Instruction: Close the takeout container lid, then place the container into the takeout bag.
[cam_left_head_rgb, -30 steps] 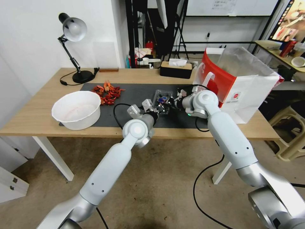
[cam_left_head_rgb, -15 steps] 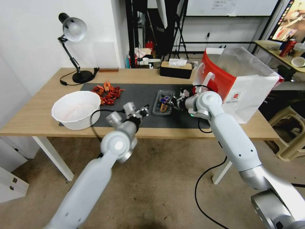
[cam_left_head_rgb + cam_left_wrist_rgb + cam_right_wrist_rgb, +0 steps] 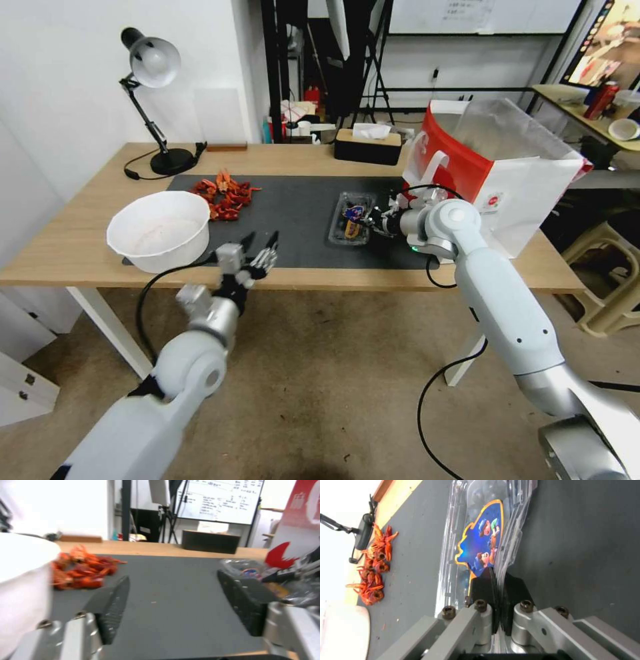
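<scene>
Blueberries show dark through the takeout container, which lies flat on the grey mat just right of the frame's centre in the head view, its lid down over the tray and carrying a blue cartoon label. Right gripper reaches in from the container's right edge, and in the right wrist view its black fingers are clenched on the thin clear plastic rim. Close behind and to the right stands the takeout bag, red and white, its mouth open to the silvery lining. Left gripper hangs at the tabletop's near edge, lower left of centre, fingers spread wide and grasping nothing, well apart from the container. A white bowl sits at the mat's left end, with red crayfish heaped just behind it.
</scene>
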You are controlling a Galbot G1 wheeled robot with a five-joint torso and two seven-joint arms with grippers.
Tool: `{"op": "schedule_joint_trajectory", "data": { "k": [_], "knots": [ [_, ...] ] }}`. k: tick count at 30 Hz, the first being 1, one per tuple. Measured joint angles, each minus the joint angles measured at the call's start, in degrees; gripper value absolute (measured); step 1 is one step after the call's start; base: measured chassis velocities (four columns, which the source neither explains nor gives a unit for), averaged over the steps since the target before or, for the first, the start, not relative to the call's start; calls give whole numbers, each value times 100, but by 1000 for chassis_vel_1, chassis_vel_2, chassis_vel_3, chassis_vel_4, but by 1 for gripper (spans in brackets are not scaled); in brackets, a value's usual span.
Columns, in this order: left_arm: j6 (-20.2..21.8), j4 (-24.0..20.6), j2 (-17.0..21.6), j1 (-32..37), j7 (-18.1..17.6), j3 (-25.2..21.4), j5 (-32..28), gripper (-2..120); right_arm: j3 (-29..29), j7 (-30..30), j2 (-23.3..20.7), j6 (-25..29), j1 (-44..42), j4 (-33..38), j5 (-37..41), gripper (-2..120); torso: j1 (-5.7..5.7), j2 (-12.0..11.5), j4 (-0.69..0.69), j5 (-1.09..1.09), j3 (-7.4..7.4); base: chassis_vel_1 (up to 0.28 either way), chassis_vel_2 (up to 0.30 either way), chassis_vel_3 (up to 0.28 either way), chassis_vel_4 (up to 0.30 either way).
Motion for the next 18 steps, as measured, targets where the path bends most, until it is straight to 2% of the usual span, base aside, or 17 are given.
{"op": "schedule_joint_trajectory", "data": {
  "k": [3, 4, 6, 12, 18],
  "knots": [
    [-48, -100, 10, 392, 22, -223, 234, 87, -14, -18, 12, 0, 56, -21, 26, 0, 0, 0, -1, 2, 0, 0, 0, 0, 0],
    [-48, -100, 10, 392, 22, -223, 234, 87, -14, -18, 12, 0, 56, -21, 26, 0, 0, 0, -1, 2, 0, 0, 0, 0, 0],
    [-75, -109, -25, 614, -57, -300, 442, 96, -5, -16, -7, -1, 61, 22, 56, 0, 0, -1, 0, 1, 0, 0, 0, 0, 0],
    [-83, -144, -210, 919, -184, -390, 608, 100, 19, -13, -22, -1, 43, 92, 94, 0, 0, -1, -2, 2, 0, 0, 0, 0, 0],
    [-3, -150, -408, 1158, -523, -422, 895, 100, 20, -21, -27, 0, 34, 129, 119, 0, 0, -1, -1, 2, 0, 0, 0, 0, 0]
  ]
}}
